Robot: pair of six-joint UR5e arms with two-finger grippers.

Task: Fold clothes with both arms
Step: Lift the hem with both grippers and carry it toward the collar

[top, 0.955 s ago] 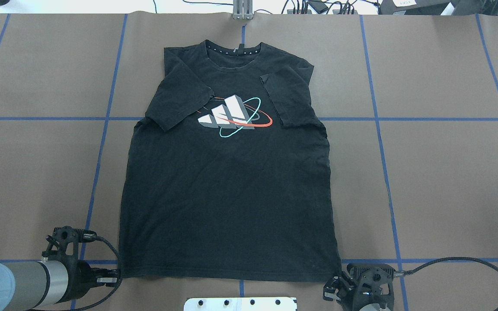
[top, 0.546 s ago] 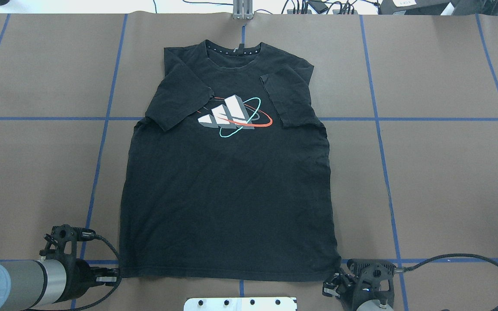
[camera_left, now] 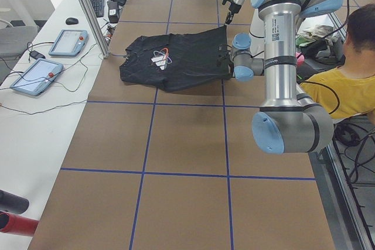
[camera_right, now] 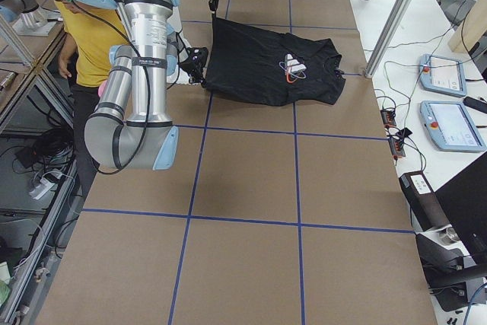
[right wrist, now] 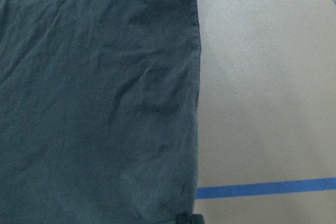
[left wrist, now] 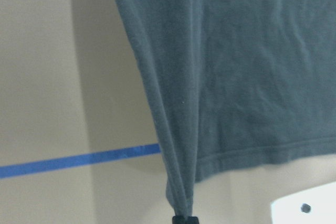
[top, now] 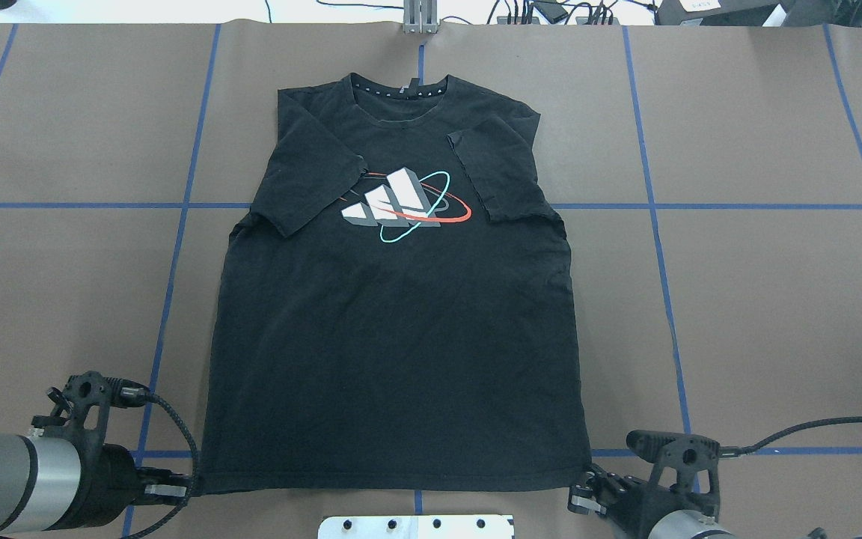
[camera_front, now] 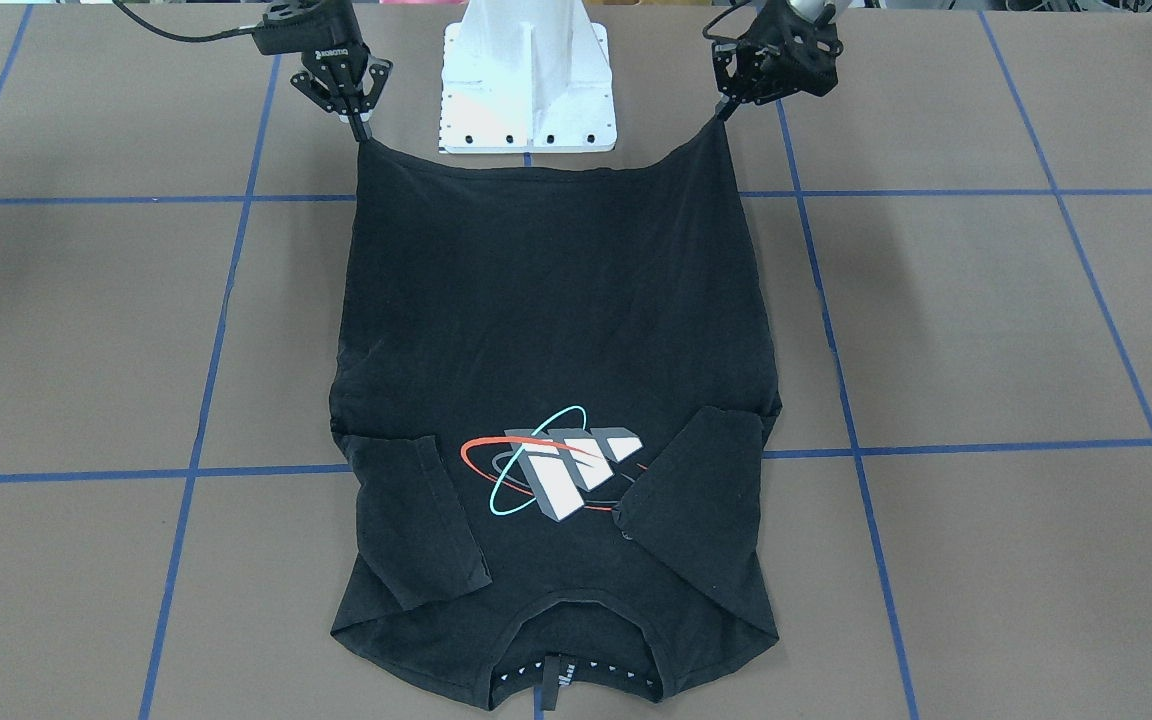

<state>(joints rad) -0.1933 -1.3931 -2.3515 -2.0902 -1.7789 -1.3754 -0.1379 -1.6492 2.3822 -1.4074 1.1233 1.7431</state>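
Note:
The black T-shirt [top: 393,337] lies graphic side up on the brown table, collar at the far edge, both short sleeves folded in over the chest. My left gripper [top: 190,483] is shut on the near-left hem corner, and my right gripper [top: 588,483] is shut on the near-right hem corner. In the front-facing view the T-shirt [camera_front: 556,300] hangs stretched between the left gripper [camera_front: 721,115] and the right gripper [camera_front: 361,132], with its hem off the table. The left wrist view shows the cloth [left wrist: 236,77] bunching down to a point between the fingers.
The white pedestal base [camera_front: 526,90] stands just behind the raised hem. Blue tape lines [top: 655,224] grid the brown table cover. A person in a yellow shirt [camera_left: 351,80] sits behind the robot. Tablets [camera_left: 67,42] and cables lie on the white side table beyond the far edge.
Both grippers have pulled back toward the robot and risen with the hem corners. The hem has come up off the table and the shirt body has drawn taut.

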